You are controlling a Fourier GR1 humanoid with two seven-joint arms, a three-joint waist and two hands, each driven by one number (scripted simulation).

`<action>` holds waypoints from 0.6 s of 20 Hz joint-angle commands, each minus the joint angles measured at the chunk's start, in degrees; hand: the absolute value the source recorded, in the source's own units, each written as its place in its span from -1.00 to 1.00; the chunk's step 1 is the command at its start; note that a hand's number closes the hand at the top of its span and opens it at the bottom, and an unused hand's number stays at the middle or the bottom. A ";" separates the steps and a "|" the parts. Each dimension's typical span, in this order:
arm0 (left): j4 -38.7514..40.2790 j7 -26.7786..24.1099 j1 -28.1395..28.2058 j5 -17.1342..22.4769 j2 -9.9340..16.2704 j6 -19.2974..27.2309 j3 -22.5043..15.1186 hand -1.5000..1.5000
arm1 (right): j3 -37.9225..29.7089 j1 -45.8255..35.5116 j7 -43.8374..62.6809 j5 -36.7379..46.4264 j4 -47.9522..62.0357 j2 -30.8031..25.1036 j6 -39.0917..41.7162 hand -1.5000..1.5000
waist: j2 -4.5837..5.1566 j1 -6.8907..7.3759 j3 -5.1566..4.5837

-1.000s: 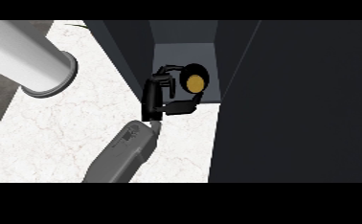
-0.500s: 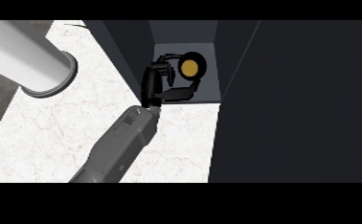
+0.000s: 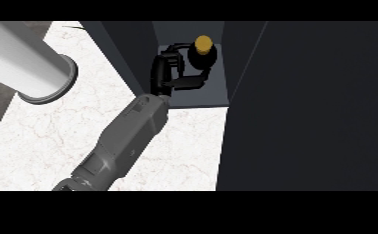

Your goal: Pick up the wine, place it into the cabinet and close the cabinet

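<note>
The left hand (image 3: pixel 171 73) reaches inside the open cabinet (image 3: pixel 188 95), fingers curled round the wine bottle (image 3: pixel 202 53), which stands on the cabinet floor. Picking up and carrying look done; releasing, withdrawing and closing the door (image 3: pixel 303 108) remain.

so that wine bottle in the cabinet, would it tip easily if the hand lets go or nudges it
Probably yes: the wine bottle stands upright, tall and narrow under its gold cap, so a sideways nudge could topple it. It looks rigid, likely glass, so a fall could break it. The hand is curled round it, with the cabinet wall close beside, leaving little room.
</note>
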 commanded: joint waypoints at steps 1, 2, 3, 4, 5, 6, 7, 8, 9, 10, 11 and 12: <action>5.30 1.04 -4.92 1.42 -0.01 -0.68 -0.16 1.00 | -3.60 -1.81 0.75 -4.70 0.49 -2.26 -0.05 -1.00 | 0.06 -0.18 0.01; 7.99 0.30 -7.66 1.39 -0.01 -1.58 2.47 1.00 | 0.38 0.11 0.64 -0.17 -1.03 -0.68 0.92 -1.00 | 0.18 -0.28 0.00; 8.37 -0.39 -5.93 2.77 -0.01 0.13 -0.57 1.00 | -0.55 -0.10 1.77 -2.78 -2.62 -1.24 0.13 -1.00 | 0.38 -1.56 -0.02; 9.33 -1.04 -4.81 1.34 -0.01 0.77 -2.22 1.00 | -1.45 -1.33 -1.34 -3.14 2.33 -1.49 2.41 -1.00 | 0.43 -1.26 0.02; 12.64 -0.28 -6.52 -0.28 -0.01 0.67 -0.95 1.00 | 0.46 0.19 2.53 -2.98 -3.55 -0.88 -0.22 -1.00 | 0.38 -1.21 -0.02; 13.58 0.96 -8.07 -0.59 -0.01 0.21 -1.36 1.00 | 1.01 0.06 -0.26 -0.31 0.29 0.06 1.31 -1.00 | 0.42 -0.91 0.01; 13.19 -0.23 -7.28 0.19 -0.01 0.42 -2.15 1.00 | 1.25 -1.27 0.70 -1.32 -1.13 -0.41 0.56 -1.00 | 0.51 -1.43 -0.02; 14.58 -2.43 -5.61 0.38 -0.01 0.51 -1.49 1.00 | -0.41 -2.03 2.16 -3.59 -0.97 -2.04 0.10 -1.00 | 0.65 -1.69 -0.04; 13.31 0.32 -7.19 2.07 -0.01 2.02 -2.09 1.00 | 0.83 -1.36 -0.63 -0.72 1.10 -1.27 2.56 -1.00 | 0.86 -2.67 -0.02; 15.03 1.04 -8.46 1.41 -0.01 0.11 -1.63 1.00 | -0.59 -0.55 -0.27 -3.12 0.53 -1.21 1.96 -1.00 | 0.65 -1.99 -0.01; 16.44 -0.69 -6.94 1.50 -0.01 -1.27 -1.00 1.00 | -1.12 -3.63 -0.59 -2.23 2.42 -2.07 1.48 -1.00 | 0.86 -1.75 -0.03; 14.35 -1.21 -5.42 2.41 -0.01 0.45 -2.15 1.00 | 0.45 0.17 -1.60 -0.97 0.68 -0.40 2.97 -1.00 | 0.78 -2.60 -0.02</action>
